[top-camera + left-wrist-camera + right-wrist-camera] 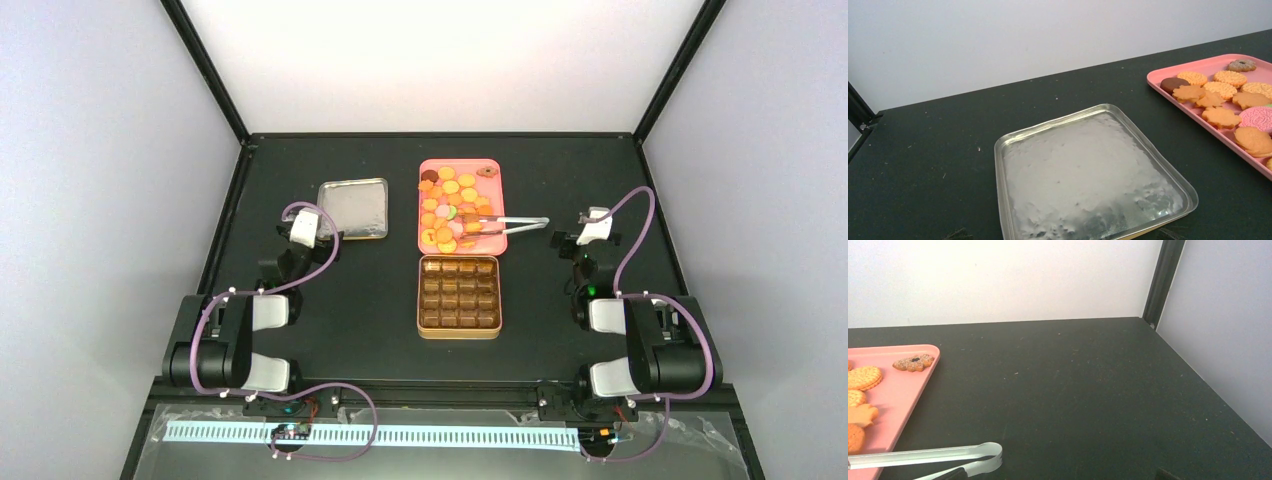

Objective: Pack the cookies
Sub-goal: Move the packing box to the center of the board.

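Many small round cookies, mostly orange-yellow, lie on a pink tray; some show in the left wrist view and the right wrist view. A gold tin with brown compartment cups sits just in front of the tray. Metal tongs lie across the tray's right edge, with their loop end on the table. My left gripper is open and empty at the near edge of a silver lid. My right gripper is open and empty, with one fingertip beside the tongs' loop.
The silver lid lies left of the pink tray. Black frame posts stand at the back corners, and light walls close in the black table on three sides.
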